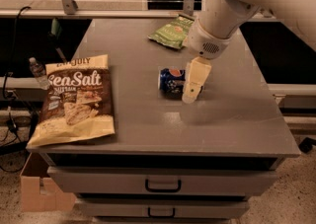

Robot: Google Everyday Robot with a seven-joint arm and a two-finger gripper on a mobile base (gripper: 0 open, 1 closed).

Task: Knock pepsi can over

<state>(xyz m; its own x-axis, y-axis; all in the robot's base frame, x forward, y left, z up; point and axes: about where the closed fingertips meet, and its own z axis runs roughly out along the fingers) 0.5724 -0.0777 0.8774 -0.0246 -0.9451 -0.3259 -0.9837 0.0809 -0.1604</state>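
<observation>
The pepsi can (171,80) lies on its side near the middle of the table (237,119), with the gripper (192,85) hanging at its right end (whether the jaws are open or closed cannot be told), a green bag (170,32) by the far edge.

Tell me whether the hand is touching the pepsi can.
Cannot tell. In the camera view the hand overlaps one end of the can, which lies on its side, hiding any contact or gap.
</observation>
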